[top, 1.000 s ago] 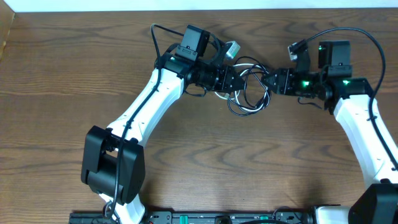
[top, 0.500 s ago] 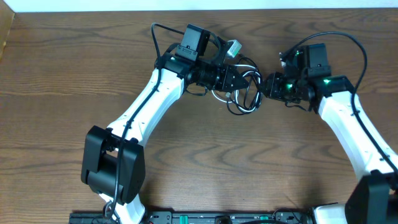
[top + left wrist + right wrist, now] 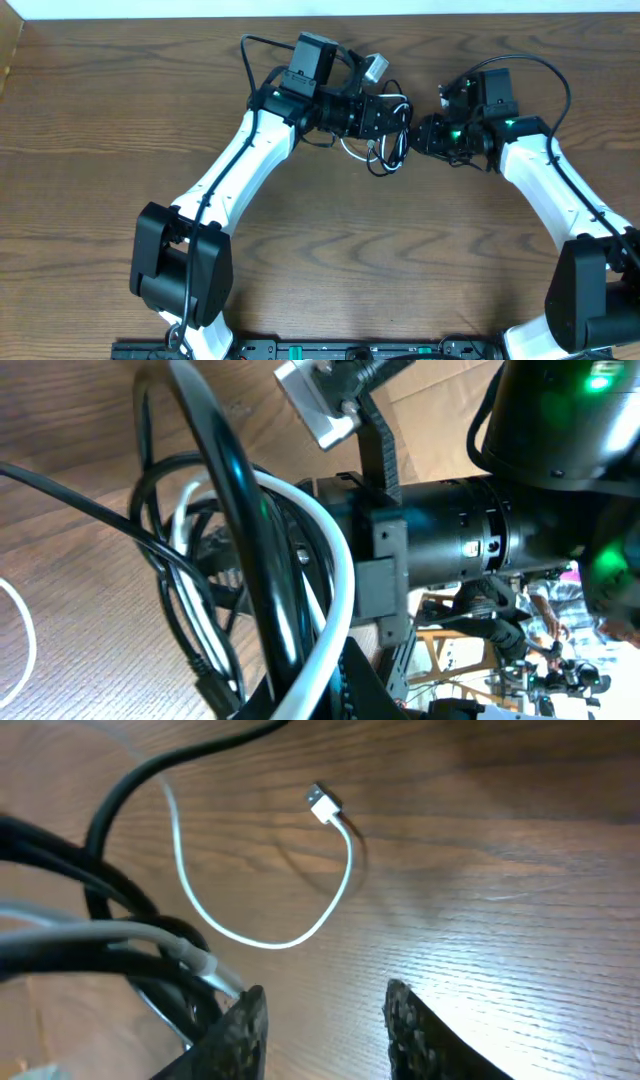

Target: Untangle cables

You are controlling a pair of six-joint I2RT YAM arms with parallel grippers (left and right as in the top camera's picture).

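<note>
The white cable (image 3: 347,150) and the black cable (image 3: 384,163) hang in a tangled bunch between my two grippers at the far middle of the table. My left gripper (image 3: 393,118) is shut on the bunch; in the left wrist view the white cable (image 3: 335,565) and the black cable (image 3: 240,510) run through its jaws (image 3: 340,695). My right gripper (image 3: 418,135) is open just right of the tangle. In the right wrist view its fingers (image 3: 322,1025) are empty, with the black loops (image 3: 110,810) at the left and a white cable loop (image 3: 255,940) hanging above the wood, ending in a plug (image 3: 318,800).
The wooden table (image 3: 120,120) stretches to both sides and to the front. The right arm's wrist (image 3: 450,550) fills the left wrist view close behind the bunch. A thick black arm wire (image 3: 250,55) loops at the back left.
My right gripper has moved left, close up to the tangle. The cable bunch has been drawn in tighter and up toward my left gripper, so its loops look smaller.
</note>
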